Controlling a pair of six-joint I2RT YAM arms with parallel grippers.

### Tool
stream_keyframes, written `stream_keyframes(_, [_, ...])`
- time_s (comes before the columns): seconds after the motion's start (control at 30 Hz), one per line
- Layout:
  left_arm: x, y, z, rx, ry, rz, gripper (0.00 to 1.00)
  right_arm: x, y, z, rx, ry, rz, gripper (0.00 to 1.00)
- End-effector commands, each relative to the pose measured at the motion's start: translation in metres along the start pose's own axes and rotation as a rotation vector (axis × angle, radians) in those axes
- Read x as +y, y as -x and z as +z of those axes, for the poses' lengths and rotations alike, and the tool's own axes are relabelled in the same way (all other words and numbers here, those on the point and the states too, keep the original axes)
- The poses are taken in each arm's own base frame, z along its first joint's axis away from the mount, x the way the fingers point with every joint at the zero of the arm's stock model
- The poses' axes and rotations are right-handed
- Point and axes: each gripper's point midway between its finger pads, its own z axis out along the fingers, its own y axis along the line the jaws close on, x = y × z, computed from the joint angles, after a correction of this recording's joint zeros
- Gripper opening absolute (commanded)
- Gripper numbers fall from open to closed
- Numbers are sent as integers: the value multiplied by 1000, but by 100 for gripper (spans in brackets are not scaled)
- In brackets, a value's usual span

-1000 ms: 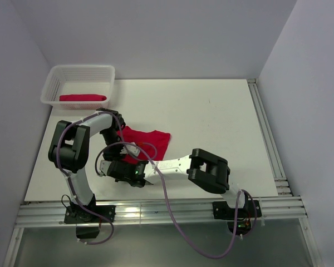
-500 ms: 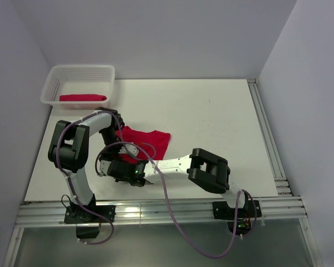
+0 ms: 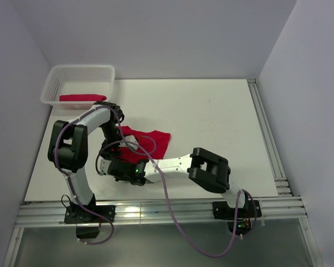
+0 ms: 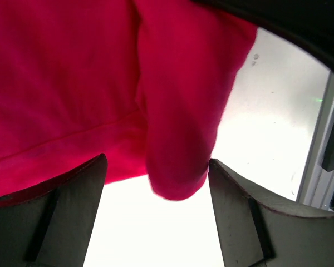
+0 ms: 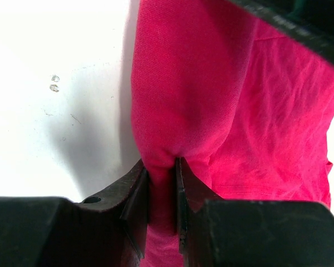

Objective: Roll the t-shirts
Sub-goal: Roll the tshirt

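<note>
Pose: left gripper (image 4: pixel 157 167) low, spread apart above t-shirt (image 4: pixel 72 83) | right gripper (image 5: pixel 162 186) stretched leftward, clamped on its fold

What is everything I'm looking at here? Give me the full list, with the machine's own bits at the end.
t-shirt on the table: one, crimson red, crumpled at the table's left middle
t-shirt in the basket: one, crimson red, a narrow bundle lying inside the basket
basket: one, white plastic lattice, far left corner of the table
table: one, white, under everything
rails: silver metal, along the table's near and right edges
cables: purple, looping along both arms
left gripper: one, dark, open, just above the red cloth's edge
right gripper: one, black, shut on a fold of the t-shirt on the table
</note>
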Motion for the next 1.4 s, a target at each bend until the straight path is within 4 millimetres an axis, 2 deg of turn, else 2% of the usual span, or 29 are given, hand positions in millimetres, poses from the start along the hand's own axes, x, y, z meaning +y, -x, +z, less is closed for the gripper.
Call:
stream_keyframes(0.0, [7,5,-26,-28,90,1,79,6,-10,-7,30,73,13,0])
stream_keyframes(0.1, [10,8,-40,-63,125,3,79,10,-10,-6,28,97,11,0])
stream_keyframes(0.27, [26,17,-83,-148,264,1,79,16,-9,-6,22,163,28,0])
stream_keyframes(0.5, [42,-7,-124,-308,477,-128,79,27,-2,-11,-15,370,104,0])
stream_keyframes(0.53, [41,-9,-124,-330,490,-148,79,26,0,-13,-22,400,121,0])
stream_keyframes(0.6, [47,-25,-142,-368,605,-184,79,24,2,-16,-38,495,170,0])
stream_keyframes(0.67, [40,-32,-141,-377,641,-193,79,22,-1,-18,-32,558,205,0])
stream_keyframes(0.7, [43,-39,-145,-379,686,-196,79,20,0,-19,-48,616,235,0])
stream_keyframes(0.77, [30,-34,-137,-401,707,-168,79,23,-7,-19,-21,698,269,0])
stream_keyframes(0.8, [30,-33,-137,-395,734,-143,79,20,1,-22,-41,739,283,0])
stream_keyframes(0.83, [22,-30,-128,-393,744,-113,80,17,3,-25,-58,813,321,0])
stream_keyframes(0.87, [20,-26,-127,-409,760,-93,79,23,-4,-24,-32,874,348,0])
stream_keyframes(0.9, [23,-25,-130,-403,804,-64,80,17,3,-26,-52,900,362,0])
stream_keyframes(1.03, [16,-17,-124,-416,851,-10,79,7,3,-25,-67,1051,464,0])
stream_keyframes(1.07, [16,-15,-123,-424,855,0,78,10,-4,-22,-36,1089,499,0])
stream_keyframes(1.1, [15,-13,-124,-428,864,9,77,4,5,-23,-62,1114,515,0])
stream_keyframes(1.17, [16,-11,-127,-436,899,19,77,0,2,-24,-60,1200,589,0])
stream_keyframes(1.2, [15,-11,-121,-438,900,21,77,-7,5,-23,-77,1213,603,0])
stream_keyframes(1.27, [18,-11,-128,-427,956,46,78,-17,3,-18,-73,1246,661,0])
stream_keyframes(1.3, [16,-10,-122,-437,955,41,78,-20,3,-17,-73,1253,671,0])
stream_keyframes(1.37, [14,-8,-126,-423,994,76,79,-26,4,-13,-62,1275,722,0])
